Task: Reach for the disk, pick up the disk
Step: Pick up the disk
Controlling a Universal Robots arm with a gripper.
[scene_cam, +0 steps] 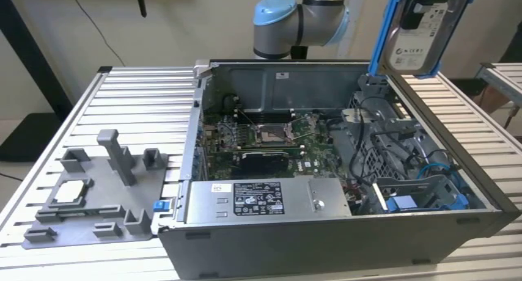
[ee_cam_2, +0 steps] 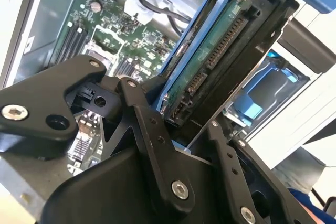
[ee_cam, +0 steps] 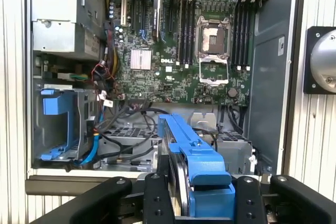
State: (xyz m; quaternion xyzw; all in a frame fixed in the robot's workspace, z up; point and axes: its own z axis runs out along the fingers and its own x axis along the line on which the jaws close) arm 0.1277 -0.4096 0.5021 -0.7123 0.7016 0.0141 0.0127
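Observation:
The disk [scene_cam: 417, 46], a silver-grey drive with a white label in a blue bracket, hangs upright in the air above the far right corner of the open computer case [scene_cam: 326, 244] in the exterior view. My gripper [scene_cam: 428, 3] is shut on its upper part. In the second wrist view the disk [ee_cam_2: 210, 72] shows edge-on with its connector side, clamped between the black fingers [ee_cam_2: 144, 114] of the gripper [ee_cam_2: 181, 121]. In the first wrist view the disk's blue bracket [ee_cam: 197, 169] sits between the gripper [ee_cam: 202, 198] fingers, above the case's interior.
Inside the case lie the motherboard [scene_cam: 261, 137], a power supply [scene_cam: 265, 200] and a drive cage with a blue bracket [scene_cam: 404, 204] amid cables. A grey fixture [scene_cam: 94, 198] holding a white-grey chip [scene_cam: 72, 189] rests on the slatted table at the exterior view's left.

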